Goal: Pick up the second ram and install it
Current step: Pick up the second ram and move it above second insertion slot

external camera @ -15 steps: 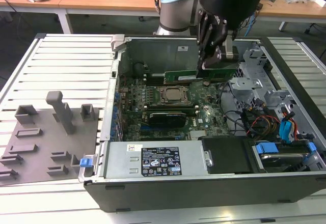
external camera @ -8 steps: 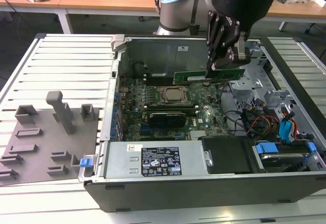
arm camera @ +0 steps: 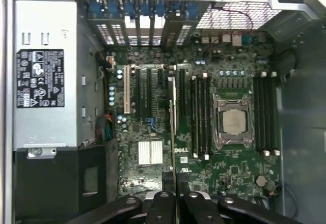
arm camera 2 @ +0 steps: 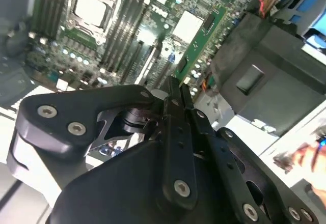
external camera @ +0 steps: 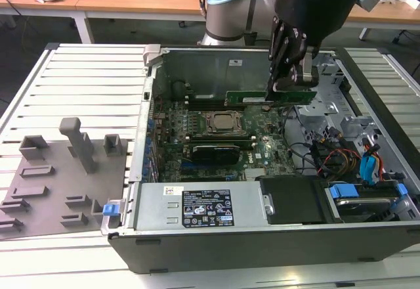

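Currently mid-task: pick-up done, install not done. Gripper (external camera: 287,87) hangs over the open case (external camera: 262,249), and its fingers (arm camera: 161,203) are clamped on the ram (external camera: 262,97), near the middle of the stick, with the rest sticking out toward the exterior view's left and right. Ram is in the air, clear above the board (external camera: 262,151), touching no slot. It sits on edge: flat green face toward the exterior camera, contact edge down. Long axis runs along the exterior view's left-right, close to level. That looks parallel to the slots (external camera: 210,141) that flank the socket (external camera: 224,123). In the second wrist view the ram (arm camera 2: 199,39) reaches away from the gripper (arm camera 2: 173,87) as a narrow green strip with dark chips, out over the board. In the first wrist view the ram (arm camera: 173,127) shows as a thin line straight out from the gripper (arm camera: 174,197), parallel to the slots (arm camera: 201,117) but to one side of that bank, on the side away from the socket (arm camera: 233,121). Judgement: axis is about aligned, lateral position is not yet over a memory slot, and height is well above seating. Left to do: bring it over the target slot, lower, press home, latch. Whether a first stick already sits in a neighbouring slot I cannot tell for sure; greenish strips beside the socket in the exterior view hint at it. Notch orientation is not readable.
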Robot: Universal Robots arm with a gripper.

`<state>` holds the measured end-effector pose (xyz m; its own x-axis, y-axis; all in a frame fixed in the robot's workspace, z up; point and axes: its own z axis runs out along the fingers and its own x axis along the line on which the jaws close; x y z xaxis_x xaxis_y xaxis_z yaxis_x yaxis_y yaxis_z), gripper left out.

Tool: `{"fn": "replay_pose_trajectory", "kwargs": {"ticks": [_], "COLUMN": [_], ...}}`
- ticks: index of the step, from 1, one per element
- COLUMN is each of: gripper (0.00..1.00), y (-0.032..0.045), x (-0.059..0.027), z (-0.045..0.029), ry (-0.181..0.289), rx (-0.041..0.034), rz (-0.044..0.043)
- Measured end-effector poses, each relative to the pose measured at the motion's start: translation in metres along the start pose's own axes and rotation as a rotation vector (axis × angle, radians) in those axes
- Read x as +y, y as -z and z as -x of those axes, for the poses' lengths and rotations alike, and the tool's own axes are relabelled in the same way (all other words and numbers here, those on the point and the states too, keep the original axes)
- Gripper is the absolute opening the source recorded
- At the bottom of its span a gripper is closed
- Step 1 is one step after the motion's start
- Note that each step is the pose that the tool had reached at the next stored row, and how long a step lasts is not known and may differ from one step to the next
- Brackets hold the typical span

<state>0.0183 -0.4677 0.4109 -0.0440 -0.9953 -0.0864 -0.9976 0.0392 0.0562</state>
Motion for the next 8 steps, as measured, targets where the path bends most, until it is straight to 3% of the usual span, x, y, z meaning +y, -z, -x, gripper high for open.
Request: {"fn": "replay_pose_trajectory", "kwargs": {"ticks": [1,8], "gripper": [0.13,0.13], "y": [-0.0004,-0.0082], "x": [0.0000,0.0000], "z": [0.0000,0.0138], "ry": [-0.008,-0.010], "rx": [-0.0043,-0.0043], "rz": [-0.0006,-0.0007]}}
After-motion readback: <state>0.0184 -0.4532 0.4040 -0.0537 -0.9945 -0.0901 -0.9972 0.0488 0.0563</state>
